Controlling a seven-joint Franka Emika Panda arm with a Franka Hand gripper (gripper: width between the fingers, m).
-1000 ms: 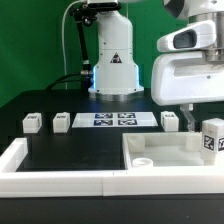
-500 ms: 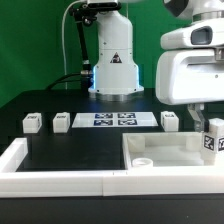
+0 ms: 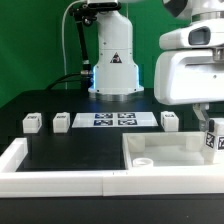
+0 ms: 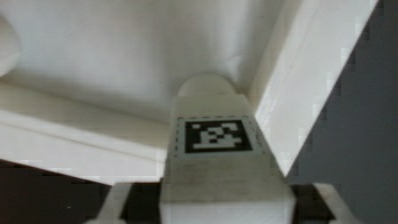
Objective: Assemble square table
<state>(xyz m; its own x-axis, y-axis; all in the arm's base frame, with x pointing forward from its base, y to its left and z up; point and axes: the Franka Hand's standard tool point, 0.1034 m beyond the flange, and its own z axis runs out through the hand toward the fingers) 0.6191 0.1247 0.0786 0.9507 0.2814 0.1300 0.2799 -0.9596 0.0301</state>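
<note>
My gripper (image 3: 209, 127) hangs at the exterior view's right, shut on a white leg block (image 3: 213, 140) with a black-white tag. It holds the block upright over the near right corner of the square white slab (image 3: 170, 152). The slab lies inside the front right corner of the border wall, with a round socket (image 3: 142, 160) at its near left corner. In the wrist view the held leg (image 4: 217, 130) stands between my two fingers (image 4: 135, 204), its tip over the white slab (image 4: 89, 70). Three more leg blocks lie on the table: two at the left (image 3: 32, 123) (image 3: 61, 122) and one at the right (image 3: 170, 120).
The marker board (image 3: 113, 120) lies flat between the leg blocks, in front of the robot's base (image 3: 115, 70). The long white U-shaped border wall (image 3: 60, 181) runs along the front and both sides. The table top (image 3: 70, 150) is black.
My gripper has closed on the leg block. Nothing else has moved.
</note>
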